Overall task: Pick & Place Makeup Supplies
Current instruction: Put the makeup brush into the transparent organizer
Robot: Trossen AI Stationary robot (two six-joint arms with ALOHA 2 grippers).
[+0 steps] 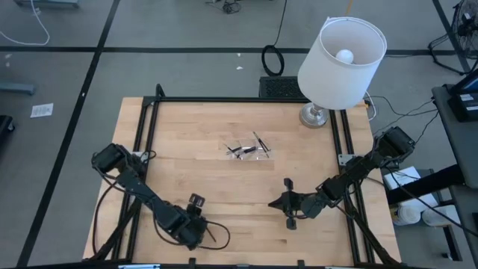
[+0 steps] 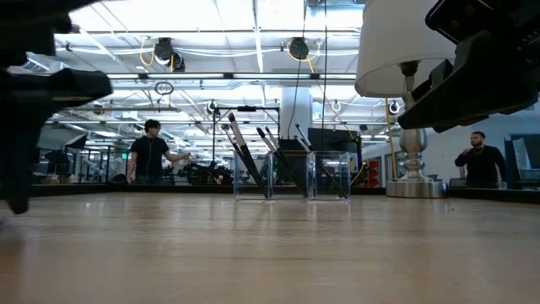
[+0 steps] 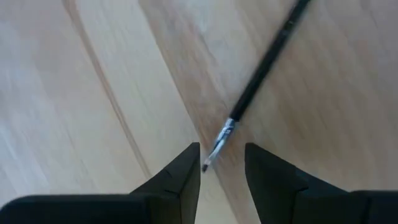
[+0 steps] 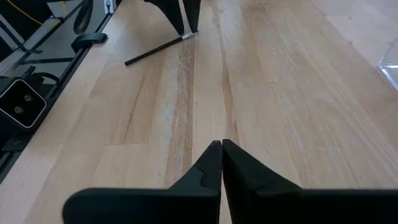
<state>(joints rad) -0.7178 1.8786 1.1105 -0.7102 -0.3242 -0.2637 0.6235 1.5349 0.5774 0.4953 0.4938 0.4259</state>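
Both arms are dark, almost black, built of slim links joined by chunkier rounded joints. The left arm (image 1: 142, 190) has a boxy black base block and a thin dark cable looping beside its lower links. The right arm (image 1: 358, 170) has the same boxy base. The left hand (image 3: 222, 177) has two matte black wedge-shaped fingers (image 3: 180, 180) tapering to blunt tips. The right hand (image 4: 222, 163) has identical black tapered fingers on a broad flat black body.

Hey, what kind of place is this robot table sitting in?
Probably a large robotics lab or workshop: exposed ceiling lights and ducts, rows of equipment racks behind the wooden table, and people standing among workstations.
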